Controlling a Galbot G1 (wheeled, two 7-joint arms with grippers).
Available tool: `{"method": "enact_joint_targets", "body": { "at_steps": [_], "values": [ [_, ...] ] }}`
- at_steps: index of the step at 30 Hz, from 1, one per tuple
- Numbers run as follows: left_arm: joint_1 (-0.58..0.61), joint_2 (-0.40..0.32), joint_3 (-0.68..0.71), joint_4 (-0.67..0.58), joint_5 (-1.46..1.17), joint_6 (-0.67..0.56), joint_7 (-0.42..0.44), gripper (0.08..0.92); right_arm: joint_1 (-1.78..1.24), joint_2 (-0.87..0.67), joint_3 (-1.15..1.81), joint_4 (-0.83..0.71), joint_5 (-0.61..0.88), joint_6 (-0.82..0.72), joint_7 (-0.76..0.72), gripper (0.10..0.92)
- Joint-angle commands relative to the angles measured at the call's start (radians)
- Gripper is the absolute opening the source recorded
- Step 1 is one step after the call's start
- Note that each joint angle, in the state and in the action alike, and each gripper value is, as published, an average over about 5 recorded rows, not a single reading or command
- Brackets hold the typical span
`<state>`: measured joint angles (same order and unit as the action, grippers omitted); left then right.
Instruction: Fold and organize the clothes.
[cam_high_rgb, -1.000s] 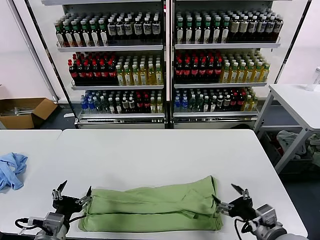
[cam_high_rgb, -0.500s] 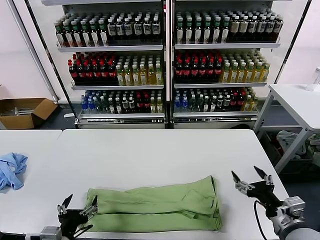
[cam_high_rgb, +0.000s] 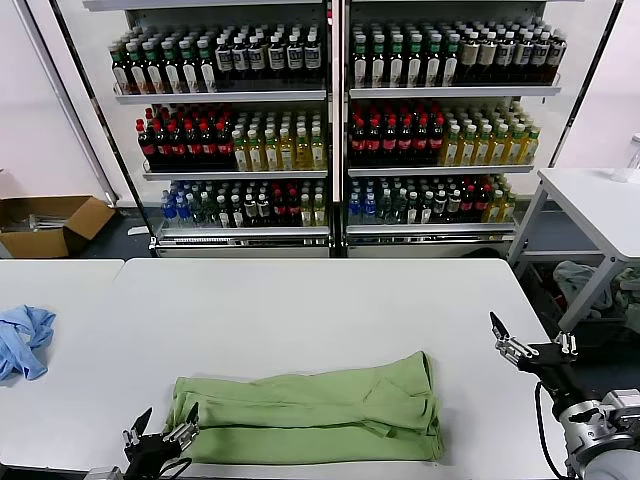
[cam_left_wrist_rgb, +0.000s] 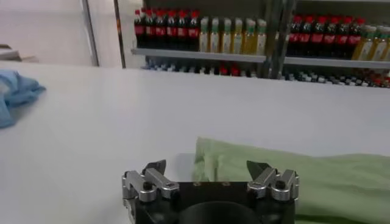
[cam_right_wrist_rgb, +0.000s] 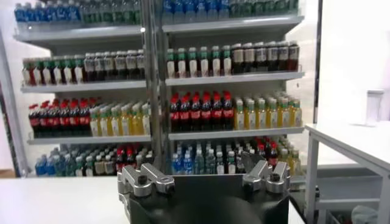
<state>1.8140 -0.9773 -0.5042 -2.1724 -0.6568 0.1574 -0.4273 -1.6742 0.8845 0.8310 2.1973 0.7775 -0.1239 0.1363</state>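
The light green shirt (cam_high_rgb: 310, 408) lies folded into a long band on the white table (cam_high_rgb: 300, 300), near the front edge. Its end also shows in the left wrist view (cam_left_wrist_rgb: 292, 176). My left gripper (cam_high_rgb: 160, 432) is open and empty at the front edge, just off the shirt's left end. My right gripper (cam_high_rgb: 530, 342) is open and empty, raised off the table's right side and clear of the shirt. Its wrist view shows only the drink shelves between the open jaws (cam_right_wrist_rgb: 204, 176).
A small light blue cloth (cam_high_rgb: 22, 338) lies at the table's far left, also in the left wrist view (cam_left_wrist_rgb: 15, 94). Drink shelves (cam_high_rgb: 330, 130) stand behind the table. A second white table (cam_high_rgb: 600, 200) stands at the right, and a cardboard box (cam_high_rgb: 50, 222) sits on the floor at left.
Both grippers have let go of the shirt's ends and drawn back. The left one has dropped towards the front edge; the right one has risen and moved out to the right. The shirt lies still.
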Motion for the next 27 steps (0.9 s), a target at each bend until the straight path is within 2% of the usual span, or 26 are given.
{"method": "enact_joint_targets", "body": {
  "at_steps": [1, 8, 18, 27],
  "values": [
    [-0.042, -0.029, 0.055, 0.089, -0.068, -0.052, 0.043, 0.823, 0.001, 0.0, 0.022, -0.01, 0.032, 0.047, 0.008, 0.823],
    [-0.043, -0.039, 0.098, 0.108, -0.025, -0.09, 0.068, 0.801, 0.011, 0.003, 0.013, -0.014, 0.031, 0.045, 0.007, 0.823],
    [-0.071, -0.049, 0.144, 0.155, 0.199, -0.219, 0.074, 0.524, 0.024, 0.007, -0.007, -0.018, 0.015, 0.042, 0.012, 0.823],
    [-0.059, 0.012, 0.001, 0.127, 0.224, -0.243, 0.034, 0.264, 0.035, 0.008, -0.024, -0.021, 0.001, 0.043, 0.018, 0.823]
  ]
}}
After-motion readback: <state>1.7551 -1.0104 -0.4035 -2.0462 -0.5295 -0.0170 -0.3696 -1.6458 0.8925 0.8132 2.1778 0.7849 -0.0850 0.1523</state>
